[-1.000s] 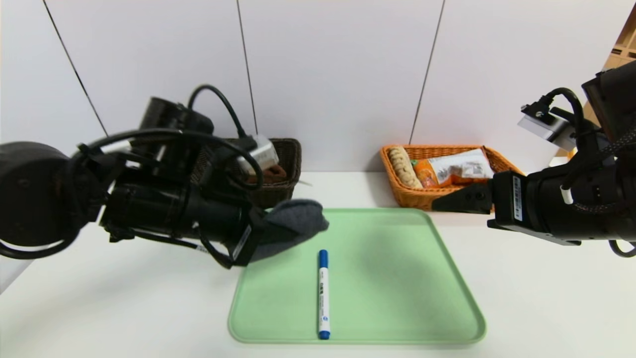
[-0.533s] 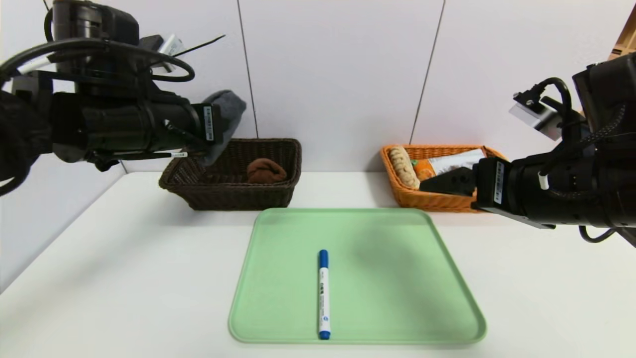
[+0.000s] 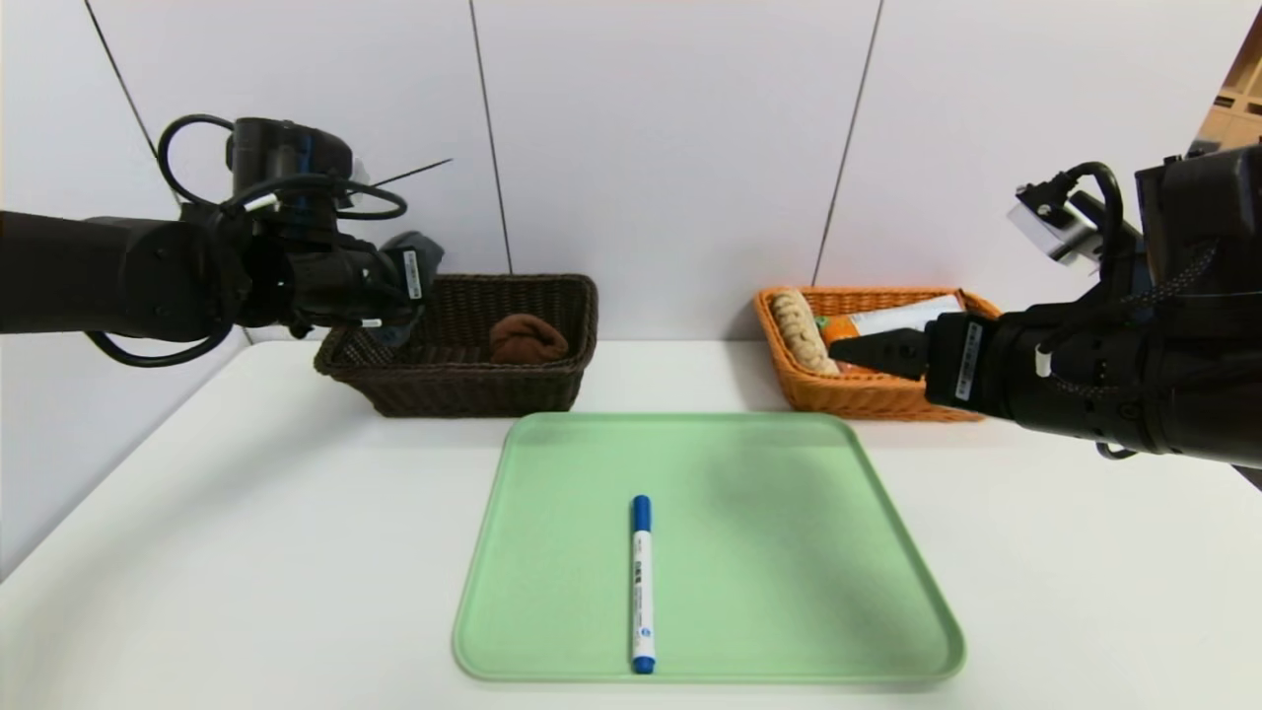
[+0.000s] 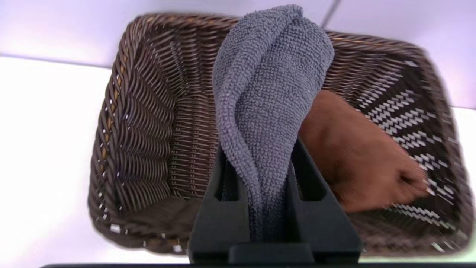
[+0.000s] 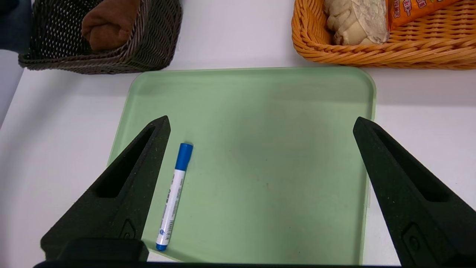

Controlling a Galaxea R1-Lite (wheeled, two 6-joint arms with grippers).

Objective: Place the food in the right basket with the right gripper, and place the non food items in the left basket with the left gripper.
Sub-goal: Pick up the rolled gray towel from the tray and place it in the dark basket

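Note:
My left gripper (image 4: 260, 147) is shut on the folded grey cloth (image 4: 267, 82), which hangs over the left end of the dark brown left basket (image 3: 552, 296). The rolled brown towel (image 3: 527, 338) lies inside that basket, beside the cloth. A white marker with a blue cap (image 3: 642, 582) lies on the green tray (image 3: 789, 552). In the orange right basket (image 3: 868, 399) sit the bread roll (image 3: 797, 330) and the orange snack bag (image 3: 887, 323). My right gripper (image 5: 262, 121) is open and empty, hovering in front of the orange basket, above the tray's far right side.
Both baskets stand against the back wall of the white table (image 3: 246, 552), with the tray between them and nearer to me. The left arm reaches in from the left at basket height, the right arm from the right.
The left arm carried the grey cloth up from the tray's left corner, back over the dark basket, then lower toward it. The right gripper drifted slightly left.

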